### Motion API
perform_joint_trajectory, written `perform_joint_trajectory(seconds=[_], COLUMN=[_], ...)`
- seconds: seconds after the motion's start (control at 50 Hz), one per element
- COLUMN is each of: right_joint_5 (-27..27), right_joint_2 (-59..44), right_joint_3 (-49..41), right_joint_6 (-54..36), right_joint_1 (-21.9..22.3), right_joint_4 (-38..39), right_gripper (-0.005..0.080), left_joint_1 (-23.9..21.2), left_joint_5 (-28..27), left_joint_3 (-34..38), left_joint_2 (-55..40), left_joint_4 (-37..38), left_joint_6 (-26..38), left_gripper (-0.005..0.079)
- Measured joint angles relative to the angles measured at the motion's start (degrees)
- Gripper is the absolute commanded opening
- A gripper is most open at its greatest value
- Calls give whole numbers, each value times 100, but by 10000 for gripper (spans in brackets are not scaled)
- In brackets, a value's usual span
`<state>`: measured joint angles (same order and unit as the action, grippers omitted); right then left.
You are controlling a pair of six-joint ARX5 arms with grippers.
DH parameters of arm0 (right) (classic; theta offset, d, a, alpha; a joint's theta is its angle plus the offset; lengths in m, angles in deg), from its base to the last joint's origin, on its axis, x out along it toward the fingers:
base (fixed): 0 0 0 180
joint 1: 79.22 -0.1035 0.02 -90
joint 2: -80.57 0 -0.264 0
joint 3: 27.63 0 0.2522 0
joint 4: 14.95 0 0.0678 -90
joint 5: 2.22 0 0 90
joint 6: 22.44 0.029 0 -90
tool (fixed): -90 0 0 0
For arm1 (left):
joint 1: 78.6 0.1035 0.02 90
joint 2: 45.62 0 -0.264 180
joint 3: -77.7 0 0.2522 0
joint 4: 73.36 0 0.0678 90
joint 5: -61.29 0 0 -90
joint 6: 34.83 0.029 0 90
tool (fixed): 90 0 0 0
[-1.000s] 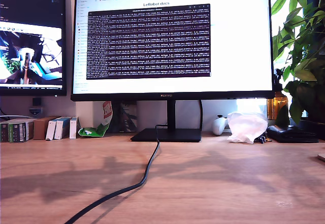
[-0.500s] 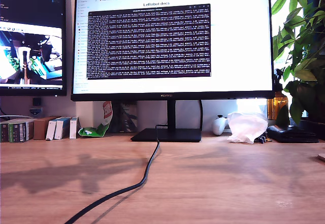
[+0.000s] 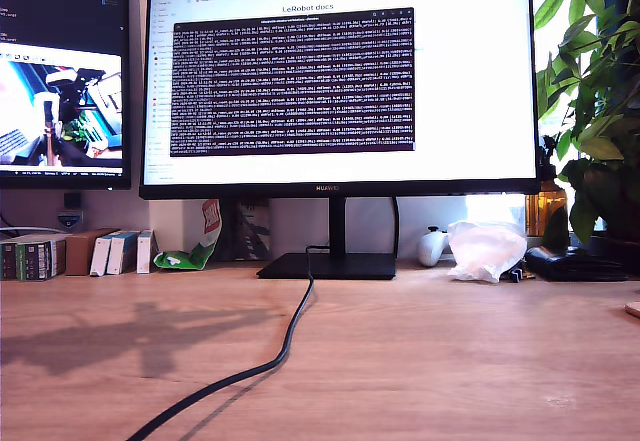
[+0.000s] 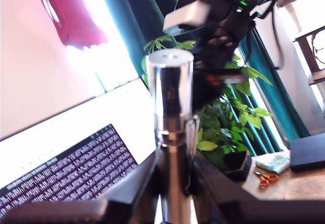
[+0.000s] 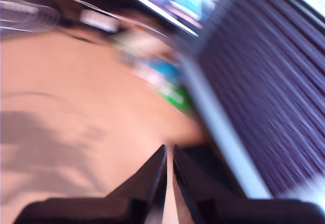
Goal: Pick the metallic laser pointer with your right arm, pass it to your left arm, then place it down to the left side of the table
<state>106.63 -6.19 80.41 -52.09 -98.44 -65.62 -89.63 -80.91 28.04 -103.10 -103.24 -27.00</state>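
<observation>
My first gripper (image 4: 170,181) clamped on shiny silver ribbed metallic laser pointer (image 4: 171,112), pointer upright, held in air w/ round cap end up, other black arm w/ white block (image 4: 213,16) just behind, my second gripper (image 5: 168,155) blurred, jaws nearly together, nothing betw. them, light-brown wooden table (image 3: 420,361) w/ black cable (image 3: 270,361), neither arm in exterior view.

Wooden table (image 3: 450,361) bears black cable (image 3: 285,346), monitor stand (image 3: 330,265), small boxes (image 3: 75,254)

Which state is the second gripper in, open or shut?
Shut, or nearly, and empty. In the second wrist view my second gripper has its fingers almost together with a thin gap, nothing between. The frame is motion-blurred.
</observation>
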Motion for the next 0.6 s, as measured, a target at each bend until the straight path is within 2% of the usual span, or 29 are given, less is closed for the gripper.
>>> perform_joint_trajectory(seconds=[0.12, 0.18, 0.32, 0.44, 0.6], right_joint_5=[-892, -1266, -2103, -2247, -2260], right_joint_2=[-2, 0, 0, 0, 0], right_joint_3=[0, 0, 0, 0, 0], right_joint_6=[560, 1287, 2116, 2632, 2811], right_joint_1=[407, 616, 1062, 1355, 1388], right_joint_4=[4, 11, 35, 87, 310], right_gripper=[-11, -11, -11, -11, -7], left_joint_1=[0, 0, 0, 0, 0], left_joint_5=[0, 0, 0, 0, 7], left_joint_3=[0, 0, 0, 0, 0], left_joint_2=[0, 0, 0, 0, 0], left_joint_4=[31, 57, 63, 79, 81], left_joint_6=[0, 0, 0, 0, 0], left_gripper=[-21, -21, -21, -21, -21])
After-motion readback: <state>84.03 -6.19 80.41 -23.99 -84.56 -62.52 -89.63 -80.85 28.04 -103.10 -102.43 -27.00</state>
